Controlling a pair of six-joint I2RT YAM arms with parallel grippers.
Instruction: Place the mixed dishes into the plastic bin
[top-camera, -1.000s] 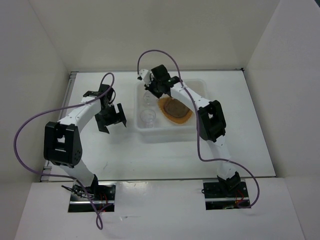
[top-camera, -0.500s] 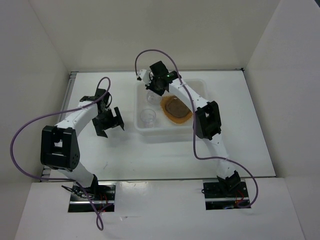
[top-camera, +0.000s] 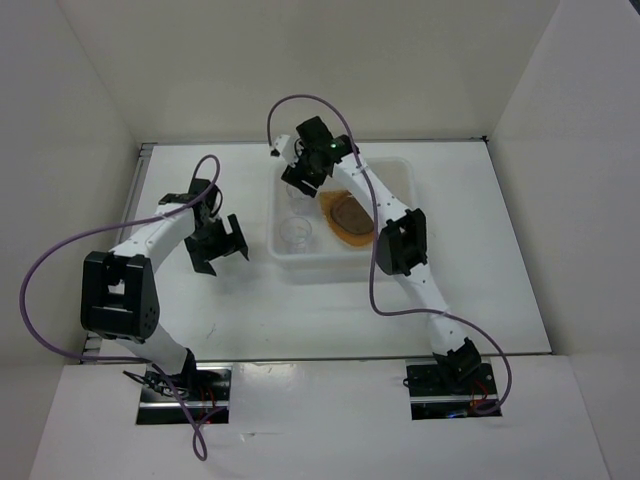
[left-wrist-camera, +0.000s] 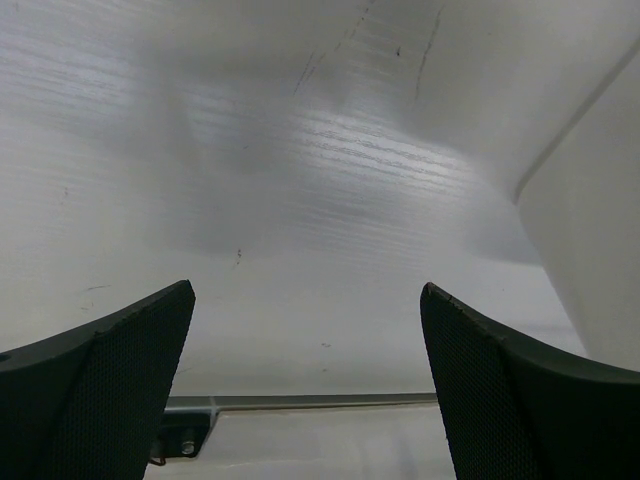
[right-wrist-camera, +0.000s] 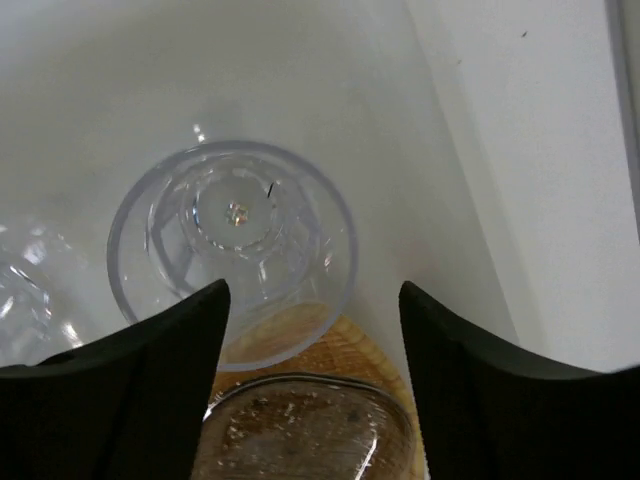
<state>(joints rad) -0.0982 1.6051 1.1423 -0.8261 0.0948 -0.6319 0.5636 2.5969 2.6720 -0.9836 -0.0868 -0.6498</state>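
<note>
The plastic bin (top-camera: 400, 168) stands at the table's far middle. In it lies the orange plate (top-camera: 362, 233) with a grey-brown saucer (top-camera: 348, 212) on top. One clear glass cup (top-camera: 295, 233) stands at the bin's near left. My right gripper (top-camera: 303, 183) hangs open over the bin's far left corner. In the right wrist view a second glass cup (right-wrist-camera: 232, 245) stands upright just beyond the open gripper (right-wrist-camera: 313, 300), free of both fingers. Beside it are the plate (right-wrist-camera: 345, 345) and saucer (right-wrist-camera: 310, 430). My left gripper (top-camera: 218, 243) is open and holds nothing.
The left gripper (left-wrist-camera: 305, 300) hovers over bare white table (left-wrist-camera: 320, 180) left of the bin, with a metal edge strip (left-wrist-camera: 300, 402) below it. White enclosure walls (top-camera: 80, 120) close in the table on three sides. The bin's inner wall (right-wrist-camera: 440, 200) rises right of the cup.
My right gripper has opened near the glass cup, which stands in the bin. The left arm drew back slightly to the left and then held still.
</note>
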